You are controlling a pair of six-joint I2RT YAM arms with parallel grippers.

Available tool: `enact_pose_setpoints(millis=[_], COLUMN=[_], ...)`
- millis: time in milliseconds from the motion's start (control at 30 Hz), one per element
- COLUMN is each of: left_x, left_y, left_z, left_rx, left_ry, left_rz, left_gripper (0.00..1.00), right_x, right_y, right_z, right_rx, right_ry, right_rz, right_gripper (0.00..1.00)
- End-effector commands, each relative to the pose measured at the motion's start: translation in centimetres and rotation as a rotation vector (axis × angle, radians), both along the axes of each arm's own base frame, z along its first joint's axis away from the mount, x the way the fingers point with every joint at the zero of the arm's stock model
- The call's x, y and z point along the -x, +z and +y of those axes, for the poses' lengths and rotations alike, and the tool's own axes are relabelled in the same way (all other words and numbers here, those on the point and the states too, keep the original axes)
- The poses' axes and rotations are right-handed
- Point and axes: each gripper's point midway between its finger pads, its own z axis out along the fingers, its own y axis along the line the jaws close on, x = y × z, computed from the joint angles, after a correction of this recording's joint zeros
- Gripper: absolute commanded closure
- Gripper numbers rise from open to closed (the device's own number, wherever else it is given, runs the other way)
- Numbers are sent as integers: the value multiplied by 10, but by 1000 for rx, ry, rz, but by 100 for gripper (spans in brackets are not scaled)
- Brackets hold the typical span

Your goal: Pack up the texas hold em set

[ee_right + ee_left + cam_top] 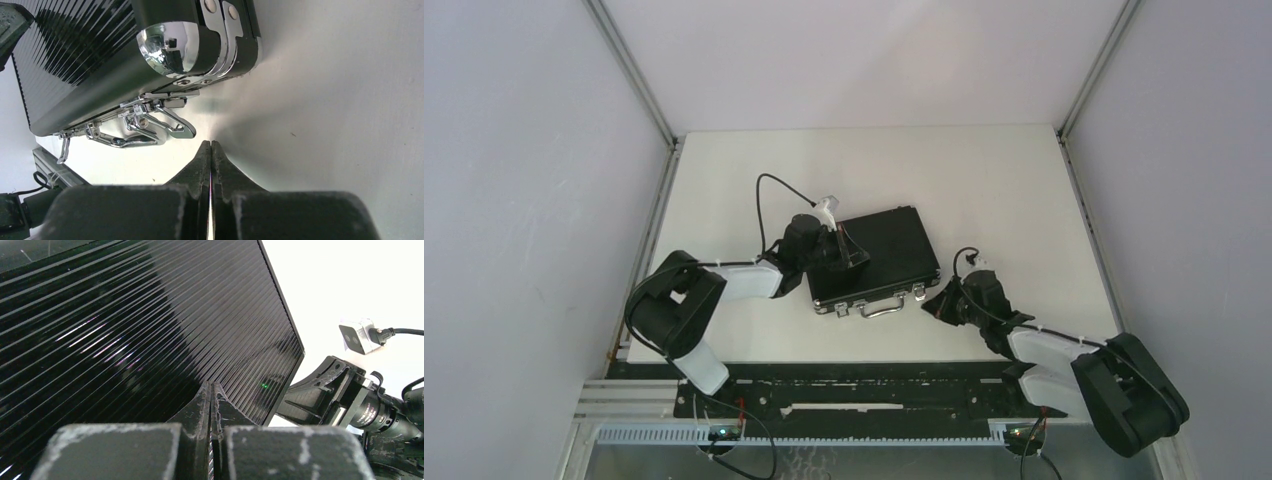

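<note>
The left jaws are closing on nothing, their tips hovering at the ribbed lid of the briefcase, which is overflowing the left wrist view with its edges cut off. The shut briefcase is lying mid-counter, hiding its contents, its silver handle facing the arms. The right jaws are sitting closed and empty just beside its right front corner. The white counter is meeting pale walls.

Bright, even light from above washes the white worktop almost blank around the black briefcase, which throws only a faint, soft shadow at its handle side. Up close, pale glare streaks run along the briefcase's ribbed lid. Its chrome corner cap mirrors a hot highlight, and the right tool goes out of focus nearest the lens.
</note>
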Motion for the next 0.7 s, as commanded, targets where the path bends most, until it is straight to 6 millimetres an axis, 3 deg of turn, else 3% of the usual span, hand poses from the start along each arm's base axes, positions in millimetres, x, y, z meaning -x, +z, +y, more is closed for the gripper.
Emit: enact_pose_setpoints(millis=[0,133,333,433,533,667], left_x=[42,43,41,42,41,37], left_y=[-67,-65,-62,-63,-63,-63], left_z=[28,30,32,32,36,68], left_rx=[-183,-191,-197,-199,-217,-378], left_ry=[-24,-17,-12,-11,8,100], left_rz=[215,206,195,204,206,198], left_gripper=[100,100,100,100,100,100], right_x=[-5,-13,-20,-22,-19,-7], right_y=[6,52,138,163,177,191], right_z=[-1,9,22,37,64,113], right_rx=[0,-35,-127,-210,-287,-240], right_ry=[-9,19,78,129,220,344], right_rz=[-30,-135,-331,-359,-360,-402], right_gripper=[100,100,100,100,100,100])
